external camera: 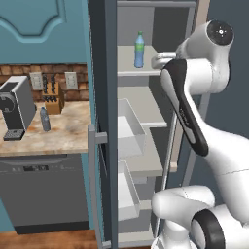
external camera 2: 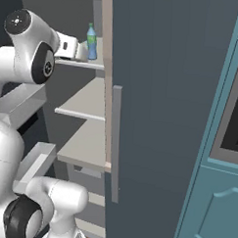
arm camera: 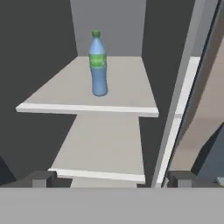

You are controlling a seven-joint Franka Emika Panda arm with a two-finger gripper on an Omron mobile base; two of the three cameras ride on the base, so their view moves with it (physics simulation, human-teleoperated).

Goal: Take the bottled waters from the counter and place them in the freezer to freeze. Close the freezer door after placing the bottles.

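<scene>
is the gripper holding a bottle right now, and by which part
Nothing is held. The gripper is open, and the blue bottle stands free on the freezer shelf, apart from the fingers.

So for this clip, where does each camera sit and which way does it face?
Left base view: behind the arm's left, facing the open freezer and counter; white arm at right.
Right base view: behind the arm's right, facing the freezer door; arm at left.
Hand view: on the hand, looking along the open pincer into the freezer shelves.
All three share the blue bottle standing upright on the upper shelf.
</scene>
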